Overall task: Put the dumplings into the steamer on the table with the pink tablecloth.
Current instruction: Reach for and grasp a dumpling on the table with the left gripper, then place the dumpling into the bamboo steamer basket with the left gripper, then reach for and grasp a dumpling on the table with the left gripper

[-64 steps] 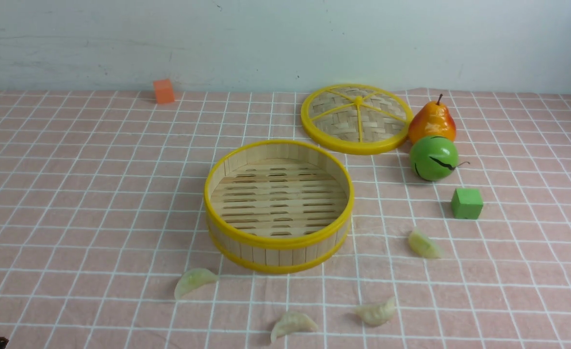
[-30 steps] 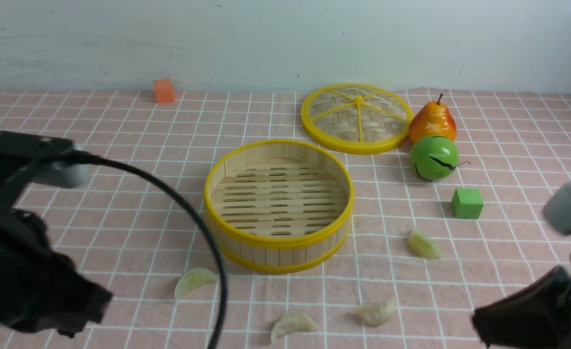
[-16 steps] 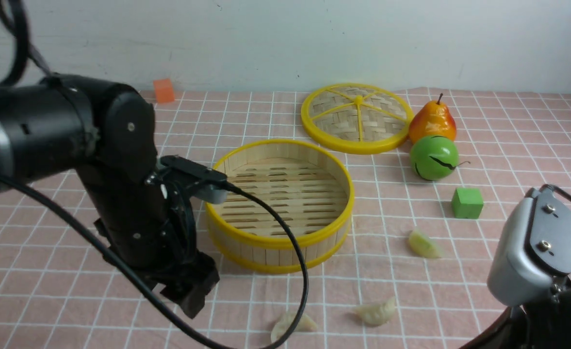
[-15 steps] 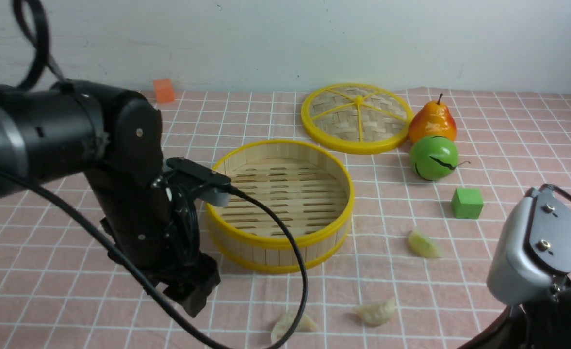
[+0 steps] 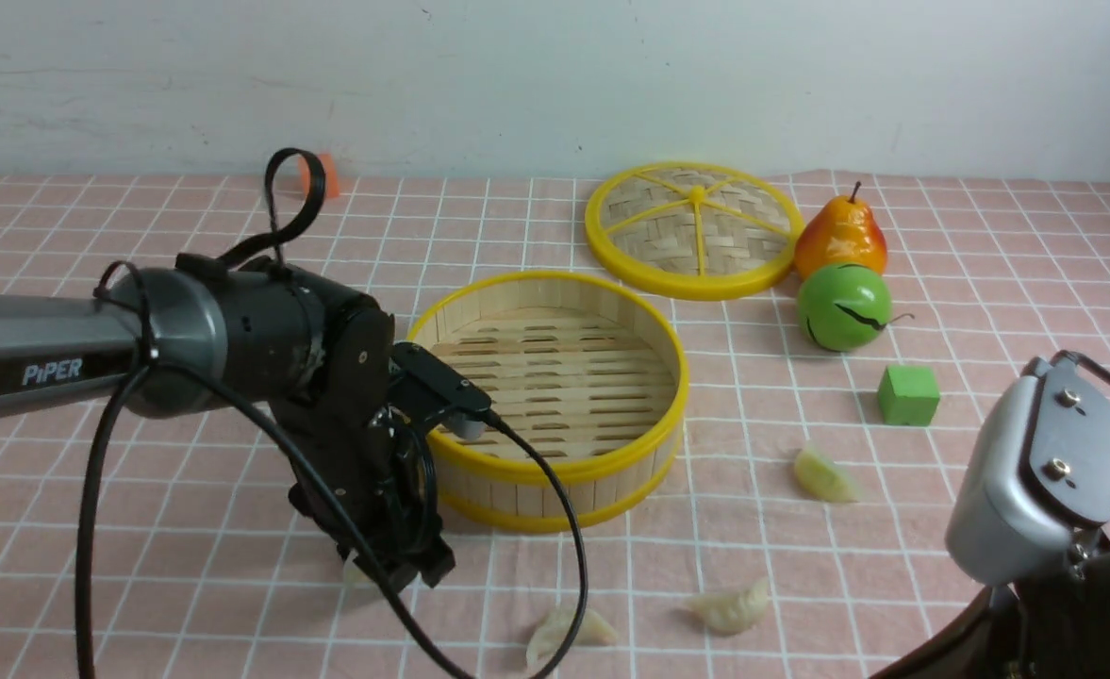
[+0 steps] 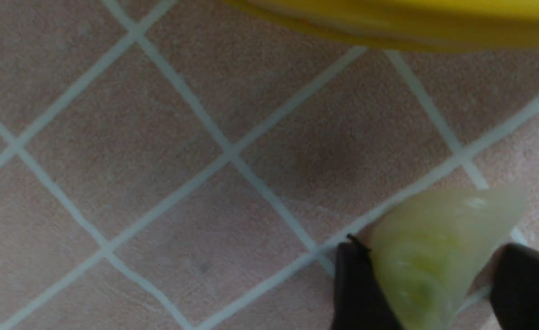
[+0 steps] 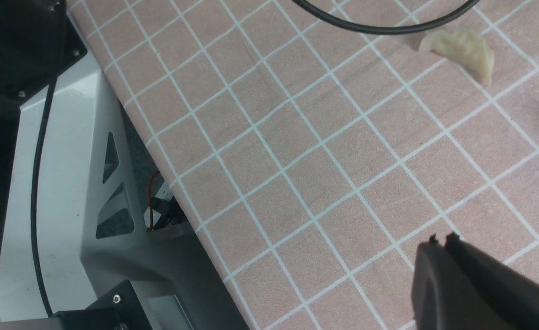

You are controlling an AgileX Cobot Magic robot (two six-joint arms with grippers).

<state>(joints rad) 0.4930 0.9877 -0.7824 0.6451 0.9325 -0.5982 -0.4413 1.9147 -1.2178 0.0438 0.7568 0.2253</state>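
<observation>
Down by the near wall of the steamer (image 5: 543, 469), the left hand (image 5: 402, 566) stands with its fingers apart, straddling one dumpling (image 6: 434, 243) that lies flat on the worktop (image 5: 988, 283). One finger seems to touch the dumpling and the other stands just off its edge. Closing there could squeeze the slick, tapered piece out sideways, or pinch the pink tablecloth (image 6: 113, 137) along with it. A lift must also clear the yellow rim close by. The arm's cable (image 5: 581, 575) hangs across another dumpling (image 5: 597, 627) and might drag it. The right hand (image 7: 448, 266) hovers with its fingers together, holding nothing.
</observation>
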